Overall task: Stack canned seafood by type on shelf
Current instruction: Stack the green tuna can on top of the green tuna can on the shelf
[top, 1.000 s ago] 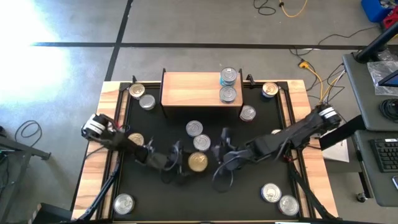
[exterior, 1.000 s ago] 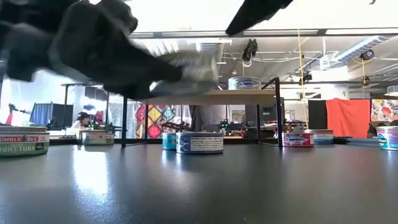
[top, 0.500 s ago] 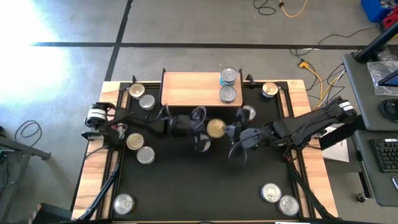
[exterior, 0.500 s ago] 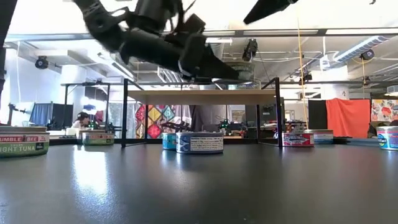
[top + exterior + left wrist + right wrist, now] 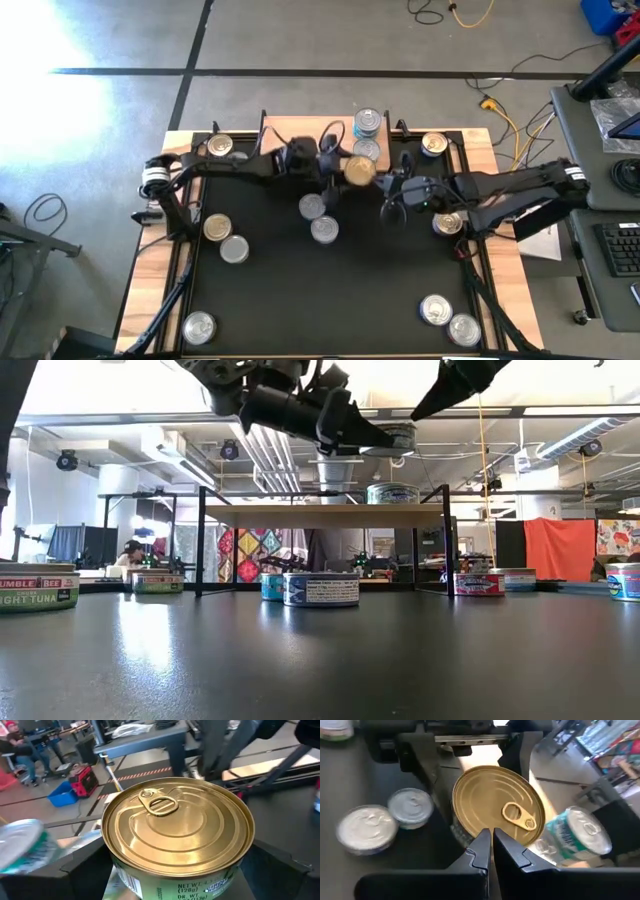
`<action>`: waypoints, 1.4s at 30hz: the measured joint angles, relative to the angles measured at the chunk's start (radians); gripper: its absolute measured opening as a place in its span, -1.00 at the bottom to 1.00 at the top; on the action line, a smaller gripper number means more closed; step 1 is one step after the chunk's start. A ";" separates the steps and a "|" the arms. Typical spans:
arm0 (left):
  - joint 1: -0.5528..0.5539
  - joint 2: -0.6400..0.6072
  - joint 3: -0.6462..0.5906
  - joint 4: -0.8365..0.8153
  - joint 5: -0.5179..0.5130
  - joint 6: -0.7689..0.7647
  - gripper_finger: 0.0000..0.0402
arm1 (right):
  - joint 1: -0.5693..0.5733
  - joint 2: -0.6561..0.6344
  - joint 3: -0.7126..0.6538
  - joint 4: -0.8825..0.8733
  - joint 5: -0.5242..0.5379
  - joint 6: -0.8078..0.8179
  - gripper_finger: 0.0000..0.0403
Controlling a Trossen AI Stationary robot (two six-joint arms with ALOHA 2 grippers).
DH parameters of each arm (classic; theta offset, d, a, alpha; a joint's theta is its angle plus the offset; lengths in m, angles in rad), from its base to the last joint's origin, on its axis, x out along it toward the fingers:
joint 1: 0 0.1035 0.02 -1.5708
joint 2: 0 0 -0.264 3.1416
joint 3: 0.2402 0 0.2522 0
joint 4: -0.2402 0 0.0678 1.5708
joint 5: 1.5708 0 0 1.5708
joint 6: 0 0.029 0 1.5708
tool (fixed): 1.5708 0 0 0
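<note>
Gold-lidded round metal tin (image 5: 359,171) sits clamped between the fingers of the left hand (image 5: 338,170), held in the air above the front edge of the light-wood shelf on black legs (image 5: 290,137). Just beside it, the right hand (image 5: 392,192) has its fingers pressed together, grasping nothing, above the black worktop (image 5: 330,290).

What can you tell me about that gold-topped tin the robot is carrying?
The gold-lidded can is a short round metal tin with a ring-pull tab and ridged circles on its lid, and a greenish printed label round its side. It sits level, lid up, gripped by the left hand, lifted above the shelf near its right end, beside the silver-lidded cans there.
</note>
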 joint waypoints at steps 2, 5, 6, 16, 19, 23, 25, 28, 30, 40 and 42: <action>0.026 0.001 0.030 -0.022 0.005 0.011 0.77 | -0.030 -0.004 0.002 0.004 -0.002 -0.039 -0.94; 0.061 0.014 0.068 -0.032 0.042 0.024 0.77 | -0.087 0.003 0.017 0.006 -0.039 -0.100 -0.94; 0.073 0.022 0.079 -0.033 0.068 0.026 0.77 | -0.109 0.005 0.023 0.006 -0.065 -0.119 -0.94; 0.190 0.171 0.225 -0.080 0.324 0.011 0.77 | -0.290 0.002 0.052 0.051 -0.260 -0.202 -0.94; 0.200 0.227 0.305 -0.140 0.347 0.011 0.77 | -0.327 0.004 0.052 0.050 -0.273 -0.208 -0.94; 0.202 0.284 0.398 -0.249 0.349 0.027 0.77 | -0.358 0.010 0.052 0.044 -0.275 -0.208 -0.94; 0.207 0.291 0.419 -0.278 0.364 0.038 0.77 | -0.369 0.010 0.051 0.041 -0.308 -0.208 -0.94; 0.223 0.289 0.431 -0.277 0.411 0.050 0.77 | -0.385 0.007 0.051 0.041 -0.381 -0.208 -0.94; 0.235 0.286 0.431 -0.279 0.426 0.061 0.77 | -0.392 0.006 0.051 0.042 -0.400 -0.208 -0.94; 0.274 0.293 0.430 -0.284 0.523 0.127 0.77 | -0.451 0.023 0.041 0.043 -0.401 -0.243 -0.94; 0.273 0.294 0.429 -0.305 0.537 0.147 0.77 | -0.464 0.038 0.040 0.044 -0.401 -0.242 -0.94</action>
